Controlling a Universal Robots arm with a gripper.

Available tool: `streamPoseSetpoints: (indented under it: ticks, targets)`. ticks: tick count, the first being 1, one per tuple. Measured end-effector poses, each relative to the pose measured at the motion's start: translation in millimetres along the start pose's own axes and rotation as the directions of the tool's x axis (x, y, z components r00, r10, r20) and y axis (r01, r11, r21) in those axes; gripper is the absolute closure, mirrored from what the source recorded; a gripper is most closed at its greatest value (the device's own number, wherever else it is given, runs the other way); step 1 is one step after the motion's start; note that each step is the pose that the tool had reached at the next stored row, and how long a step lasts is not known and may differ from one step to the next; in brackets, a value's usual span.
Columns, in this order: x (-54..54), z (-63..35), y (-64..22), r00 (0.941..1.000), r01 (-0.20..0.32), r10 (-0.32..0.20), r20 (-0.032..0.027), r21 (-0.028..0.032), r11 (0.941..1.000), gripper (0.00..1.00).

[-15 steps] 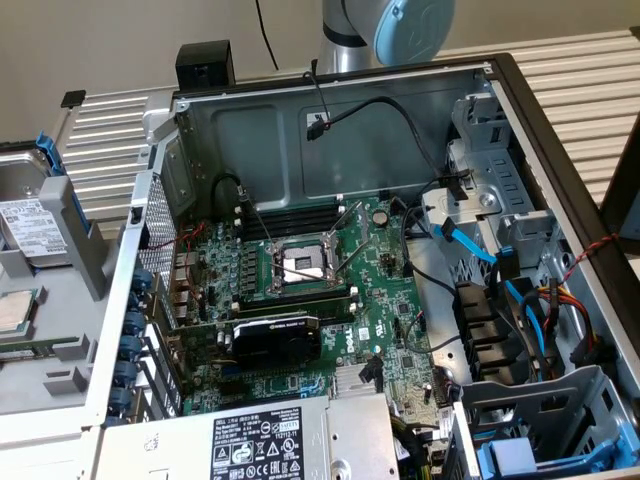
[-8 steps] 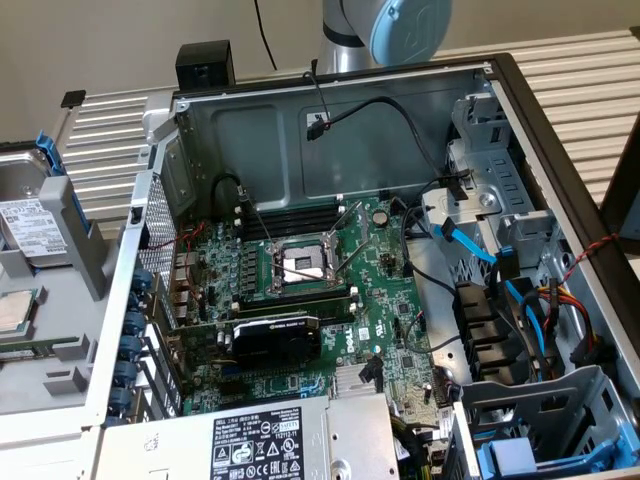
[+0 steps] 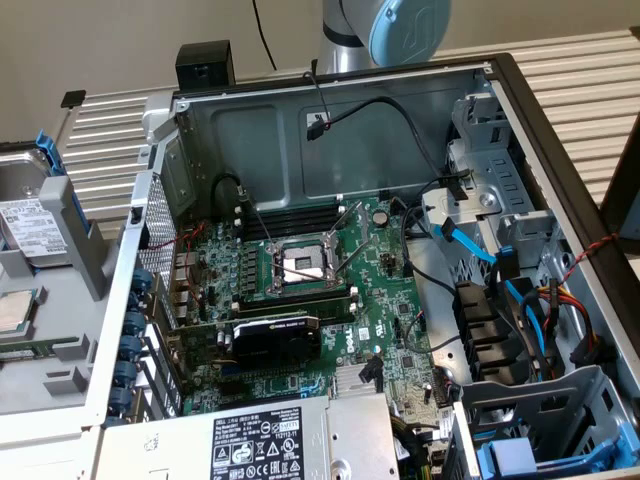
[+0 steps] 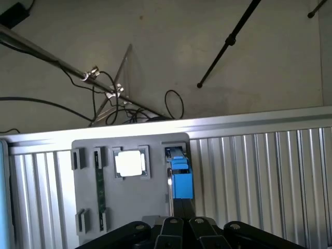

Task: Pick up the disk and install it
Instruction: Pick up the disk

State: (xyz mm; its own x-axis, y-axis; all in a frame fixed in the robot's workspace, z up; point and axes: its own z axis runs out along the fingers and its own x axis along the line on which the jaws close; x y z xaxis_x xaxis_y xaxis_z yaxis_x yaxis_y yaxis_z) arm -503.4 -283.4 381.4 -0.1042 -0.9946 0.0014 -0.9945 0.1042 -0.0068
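Beside the computer case, the disk ran off the exterior view's left edge, and its label print was too small to read. The processor chip, also beside the case, was cut by that same edge. Behind the case's back wall the arm was cropped at the top. Inside the case, the power supply ran past the bottom edge, its sticker illegible. The gripper hid one end of the disk.
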Motion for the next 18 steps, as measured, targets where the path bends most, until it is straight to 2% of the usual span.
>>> streamPoseSetpoints:
  ticks: [3, 5, 7, 8, 12, 15, 16, 18]
  targets:
    - [0.3, 0.7, 0.0, 0.9999, 0.000, 0.000, 0.0105, -0.0052, 1.0000, 0.89]
    - [0.4, 1.3, 0.0, 0.9999, -0.001, 0.001, 0.0136, -0.0118, 0.9999, 0.89]
    - [0.4, 1.7, 0.1, 0.9999, -0.001, 0.001, 0.0132, -0.0261, 0.9997, 0.89]
    - [0.4, 2.0, 0.1, 0.9999, -0.001, 0.001, 0.0129, -0.0289, 0.9996, 0.89]
    - [0.4, 2.2, 0.1, 0.9999, -0.001, 0.001, 0.0128, -0.0292, 0.9996, 0.88]
    - [0.4, 2.4, 0.1, 0.9999, -0.001, 0.001, 0.0129, -0.0292, 0.9996, 0.70]
    - [0.4, 2.4, 0.2, 0.9999, -0.001, 0.001, 0.0129, -0.0292, 0.9996, 0.70]
    - [0.4, 2.5, 0.1, 0.9999, -0.001, 0.001, 0.0128, -0.0292, 0.9996, 0.58]
